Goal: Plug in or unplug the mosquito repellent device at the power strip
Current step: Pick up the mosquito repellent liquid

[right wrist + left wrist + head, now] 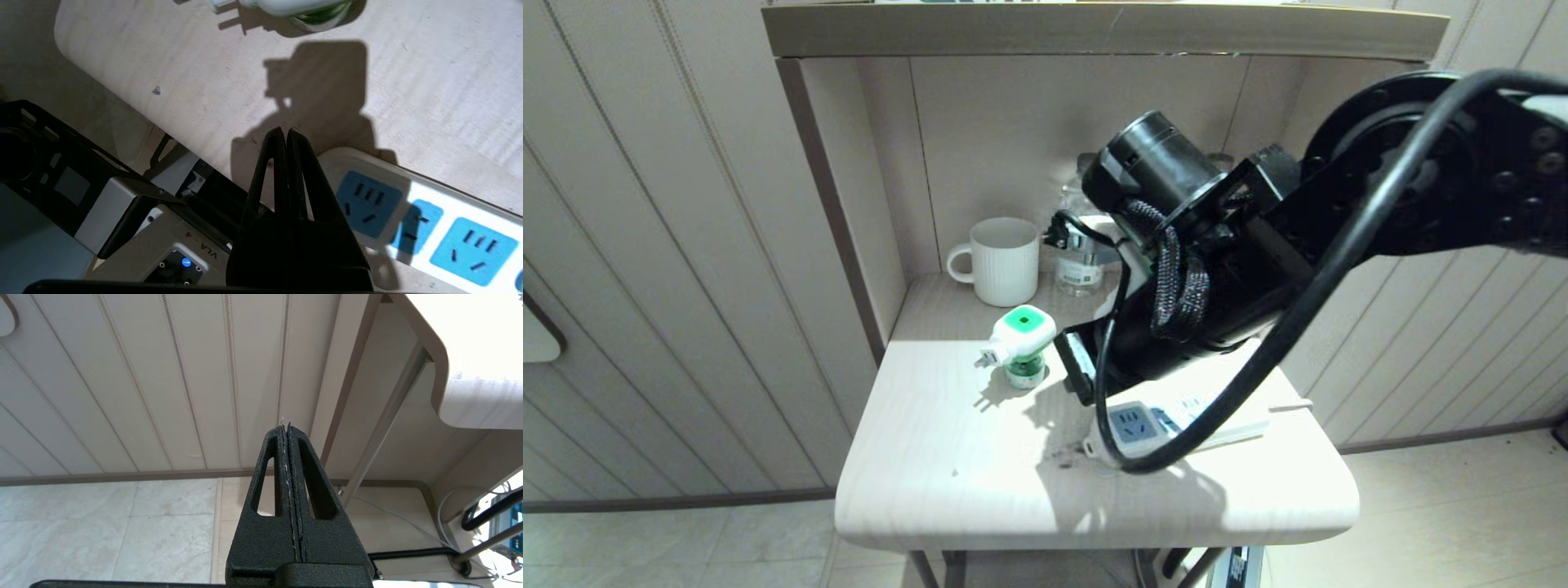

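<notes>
The mosquito repellent device [1019,341] lies unplugged on the small white table [947,482], green face up and prongs pointing left. Its lower rim shows in the right wrist view [304,10]. To its right lies the power strip [1134,426], mostly covered by my right arm [1217,269]; its blue sockets are bare [425,192]. My right gripper [286,132] is shut and empty, hovering over the table beside the strip's near end, a short way from the device. My left gripper [285,426] is shut and empty, parked low beside the table and facing the wall.
A white ribbed mug [1005,260] and a clear water bottle [1080,265] stand at the back of the niche. Panelled walls close the niche on the left and behind. The table's rounded front edge [122,98] drops to my base [135,212] below.
</notes>
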